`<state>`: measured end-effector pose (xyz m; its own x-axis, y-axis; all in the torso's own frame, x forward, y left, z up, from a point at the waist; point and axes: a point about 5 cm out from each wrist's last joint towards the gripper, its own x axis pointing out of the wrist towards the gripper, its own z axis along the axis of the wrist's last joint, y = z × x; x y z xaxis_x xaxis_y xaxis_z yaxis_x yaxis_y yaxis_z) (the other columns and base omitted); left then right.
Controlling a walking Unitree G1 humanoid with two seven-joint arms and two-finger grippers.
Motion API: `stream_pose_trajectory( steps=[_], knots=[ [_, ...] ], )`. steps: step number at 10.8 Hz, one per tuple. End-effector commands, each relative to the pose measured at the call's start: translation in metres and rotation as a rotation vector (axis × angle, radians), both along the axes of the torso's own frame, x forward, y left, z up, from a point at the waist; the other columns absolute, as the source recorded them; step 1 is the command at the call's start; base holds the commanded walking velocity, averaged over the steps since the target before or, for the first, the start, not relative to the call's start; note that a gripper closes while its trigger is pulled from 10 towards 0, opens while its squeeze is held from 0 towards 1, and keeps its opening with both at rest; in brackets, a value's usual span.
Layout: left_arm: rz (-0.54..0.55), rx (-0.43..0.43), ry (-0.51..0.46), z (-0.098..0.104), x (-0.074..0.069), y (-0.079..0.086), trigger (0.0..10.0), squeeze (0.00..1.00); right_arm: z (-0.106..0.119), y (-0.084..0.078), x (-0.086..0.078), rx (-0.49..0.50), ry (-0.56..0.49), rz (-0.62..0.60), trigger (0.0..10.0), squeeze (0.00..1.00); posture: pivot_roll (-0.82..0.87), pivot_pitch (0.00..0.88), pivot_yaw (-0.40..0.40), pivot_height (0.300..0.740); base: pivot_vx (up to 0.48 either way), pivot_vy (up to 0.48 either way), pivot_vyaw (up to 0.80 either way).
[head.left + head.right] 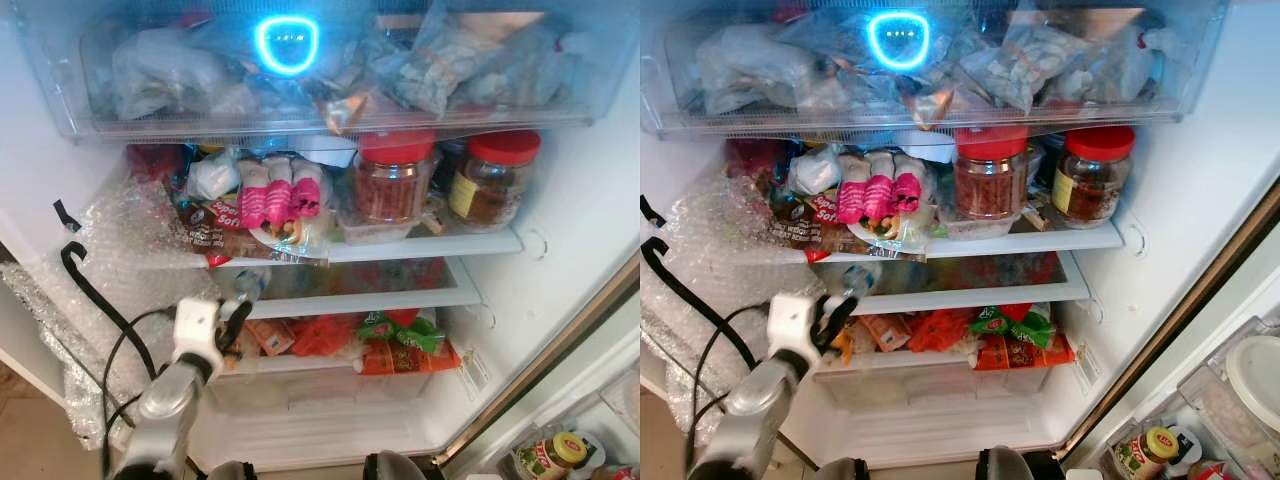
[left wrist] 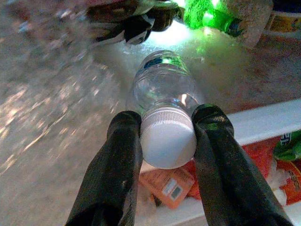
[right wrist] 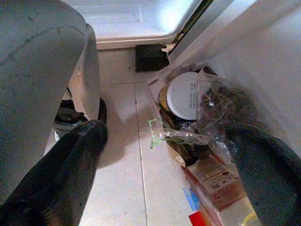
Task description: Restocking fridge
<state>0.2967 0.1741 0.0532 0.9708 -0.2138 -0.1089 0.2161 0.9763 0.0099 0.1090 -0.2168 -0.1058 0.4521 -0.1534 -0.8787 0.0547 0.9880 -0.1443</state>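
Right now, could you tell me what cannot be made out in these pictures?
- Water bottle: far end blurred in the left wrist view; the left pincer grips its white cap.
- Top drawer: contents blurred behind frosted plastic.
- Yellow-lidded jar: cut off by the edge.

The bottle's [image 1: 243, 285] body shows beyond the left gripper [image 1: 232, 325]. Drawer [image 1: 330, 60] contents blur behind frosted plastic; its top is cut off.

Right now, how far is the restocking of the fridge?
Mostly stocked: two red-lidded jars stand on the upper shelf, orange packets fill the lowest. In hand: the left gripper grips a water bottle by its cap, at the middle shelf. Left: set it down and let go. The right gripper hangs idle.
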Motion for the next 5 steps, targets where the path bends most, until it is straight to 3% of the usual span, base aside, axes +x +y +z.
stream_pose_trajectory(
  steps=[1, 5],
  knots=[
    [0.012, 0.015, 0.085, -0.016, -0.003, 0.001, 10.0, 0.00, 0.000, 0.001, 0.002, -0.003, -0.006, 0.011, 10.0, 0.00, -0.11, 0.000, -0.038, 0.642, 0.000, 0.000, 0.00],
    [0.027, 0.045, 0.135, -0.018, 0.018, -0.012, 10.0, 0.00, 0.000, 0.001, 0.001, -0.008, -0.005, 0.004, 10.0, 0.00, -0.12, 0.000, -0.034, 0.642, 0.000, 0.000, 0.00]
  ],
)
